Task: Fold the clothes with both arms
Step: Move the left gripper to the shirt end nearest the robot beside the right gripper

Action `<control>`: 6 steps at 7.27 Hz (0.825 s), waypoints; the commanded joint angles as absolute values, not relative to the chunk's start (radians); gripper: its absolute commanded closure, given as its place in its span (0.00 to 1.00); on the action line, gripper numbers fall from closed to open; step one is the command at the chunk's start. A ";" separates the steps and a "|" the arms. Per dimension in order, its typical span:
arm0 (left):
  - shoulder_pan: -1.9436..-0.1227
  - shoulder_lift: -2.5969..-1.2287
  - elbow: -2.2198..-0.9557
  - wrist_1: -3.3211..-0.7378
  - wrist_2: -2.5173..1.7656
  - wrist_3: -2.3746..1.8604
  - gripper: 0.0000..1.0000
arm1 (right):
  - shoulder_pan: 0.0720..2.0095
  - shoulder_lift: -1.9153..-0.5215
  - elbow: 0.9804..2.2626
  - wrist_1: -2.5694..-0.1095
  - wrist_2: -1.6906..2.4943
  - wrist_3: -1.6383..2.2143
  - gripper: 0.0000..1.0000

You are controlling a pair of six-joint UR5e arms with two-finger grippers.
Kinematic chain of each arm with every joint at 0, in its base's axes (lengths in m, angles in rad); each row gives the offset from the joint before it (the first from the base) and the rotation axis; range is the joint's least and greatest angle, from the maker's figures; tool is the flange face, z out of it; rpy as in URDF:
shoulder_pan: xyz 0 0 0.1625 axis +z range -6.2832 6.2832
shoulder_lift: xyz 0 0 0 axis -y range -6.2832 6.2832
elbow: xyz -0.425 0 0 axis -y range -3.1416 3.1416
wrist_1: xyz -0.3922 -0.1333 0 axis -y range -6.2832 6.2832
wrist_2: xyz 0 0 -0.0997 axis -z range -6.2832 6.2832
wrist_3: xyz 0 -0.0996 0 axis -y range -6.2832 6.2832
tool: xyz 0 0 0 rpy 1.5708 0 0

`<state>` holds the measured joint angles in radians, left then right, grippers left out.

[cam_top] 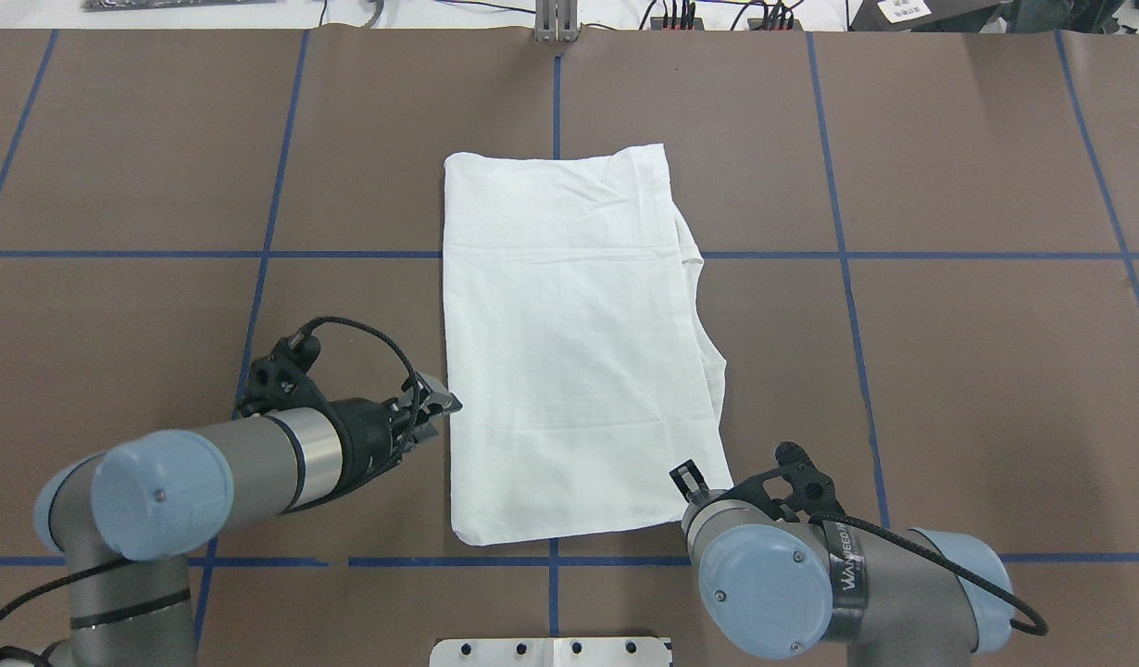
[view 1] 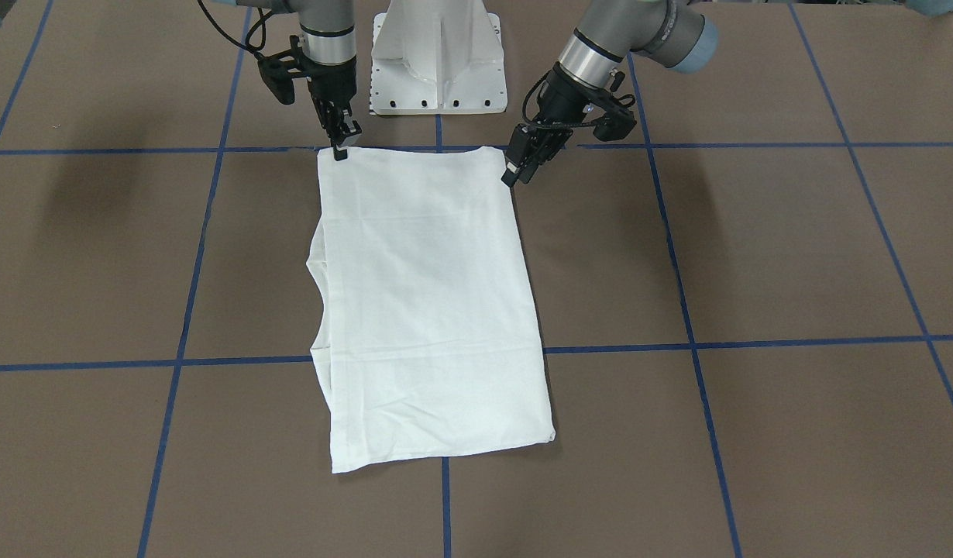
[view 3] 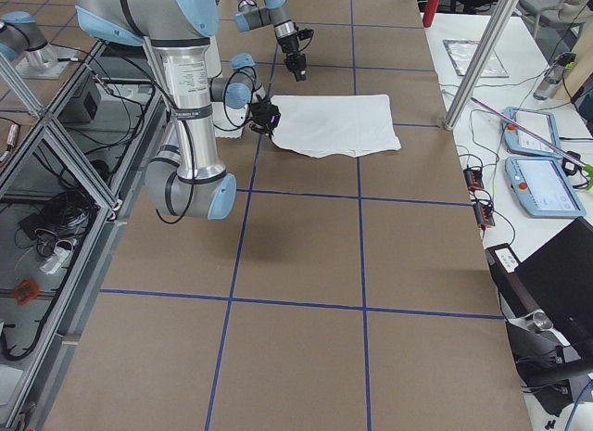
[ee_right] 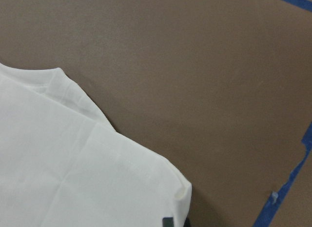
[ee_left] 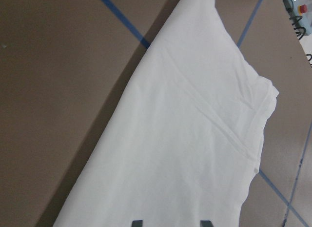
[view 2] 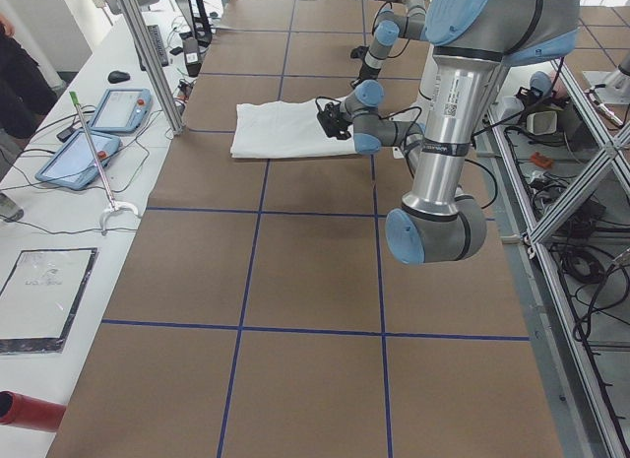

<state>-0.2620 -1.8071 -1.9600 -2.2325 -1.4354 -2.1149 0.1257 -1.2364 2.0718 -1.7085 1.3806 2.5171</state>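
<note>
White T-shirt (view 1: 430,310) laid folded flat at mid-table, flanked by the left gripper (view 1: 515,172) and right gripper (view 1: 340,149).
Blue tape lines (view 1: 755,144) are crossed over the table (view 1: 755,248); a pedestal base (view 1: 438,77) is stood just behind the shirt. Only by the wrist view are the left fingers (ee_left: 138,222) shown spread, empty, over cloth. The right fingers (ee_right: 168,221), partly masked overhead by the arm (cam_top: 838,584), are drawn together at a corner; a pinch cannot be told.

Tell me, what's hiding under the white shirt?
The shirt lies on the brown table, and blue tape lines run in beneath it. A lower folded layer peeks out along one side. Whatever else is under the cloth is covered.
</note>
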 commanded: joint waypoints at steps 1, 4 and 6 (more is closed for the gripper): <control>-0.135 -1.772 -1.956 -2.212 -1.346 -2.174 0.42 | 0.126 -1.236 2.075 -1.709 1.381 2.517 1.00; -0.094 -1.786 -1.945 -2.189 -1.342 -2.191 0.42 | 0.126 -1.236 2.077 -1.709 1.381 2.517 1.00; -0.087 -1.810 -1.922 -2.186 -1.342 -2.189 0.42 | 0.126 -1.236 2.077 -1.709 1.381 2.517 1.00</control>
<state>-0.0935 -1.7931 -1.9384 -2.1876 -1.3425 -2.1891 0.1258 -1.2364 2.0761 -1.7089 1.3806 2.5173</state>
